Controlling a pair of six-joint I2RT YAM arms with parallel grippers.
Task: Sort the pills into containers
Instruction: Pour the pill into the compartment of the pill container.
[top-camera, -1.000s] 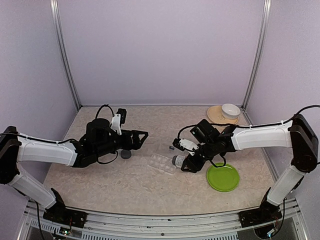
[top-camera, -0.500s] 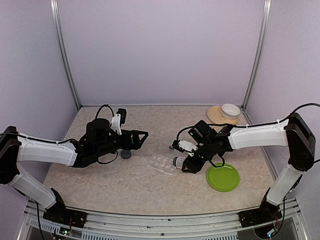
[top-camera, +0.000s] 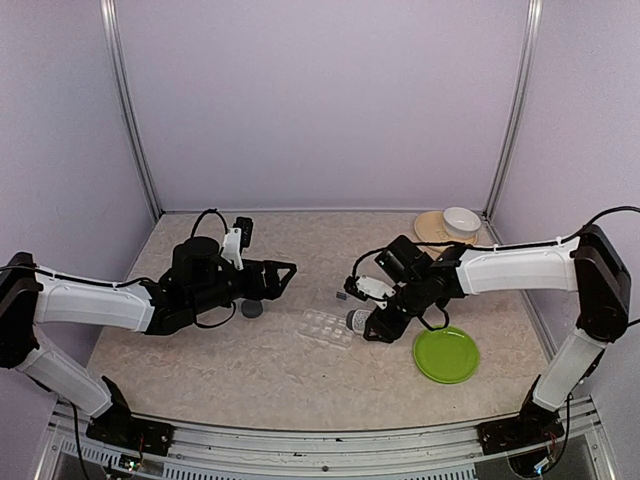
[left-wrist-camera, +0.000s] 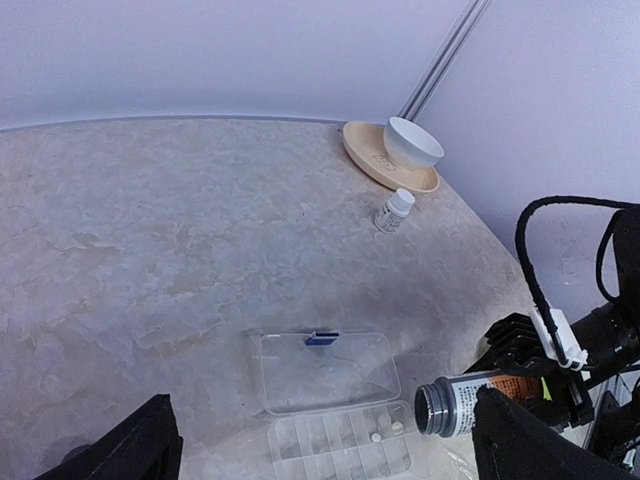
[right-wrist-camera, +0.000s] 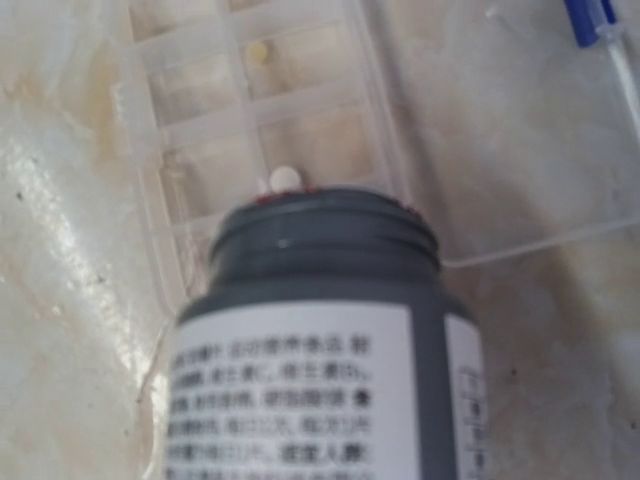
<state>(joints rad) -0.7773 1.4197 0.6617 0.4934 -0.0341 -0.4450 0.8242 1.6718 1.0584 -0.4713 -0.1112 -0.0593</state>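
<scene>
Right wrist view looks down the tipped dark plastic pill bottle with a white printed label (right-wrist-camera: 320, 330). Its open mouth hangs over the flat clear plastic pill organiser with rows of square compartments (right-wrist-camera: 270, 100). One small round white pill (right-wrist-camera: 285, 179) lies in the compartment just under the bottle's rim, and a pale yellowish pill (right-wrist-camera: 259, 51) lies one compartment farther up the same row. Every other compartment in view looks empty.

From above, the organiser sits mid-table between the two arms with its clear hinged lid (left-wrist-camera: 325, 370) folded flat open on its far side. The right gripper (top-camera: 378, 323) is clamped around the bottle's body at the organiser's right end and holds it nearly level. The left gripper (top-camera: 285, 272) hangs to the organiser's left with its jaws spread wide, holding nothing. A round grey bottle cap (top-camera: 252, 309) lies on the table to the organiser's left.

My judgement is that sorting has barely begun. The bottle is uncapped, the organiser is open and two pills are placed. Most compartments are unfilled, and I cannot tell how many pills are left in the bottle.
</scene>
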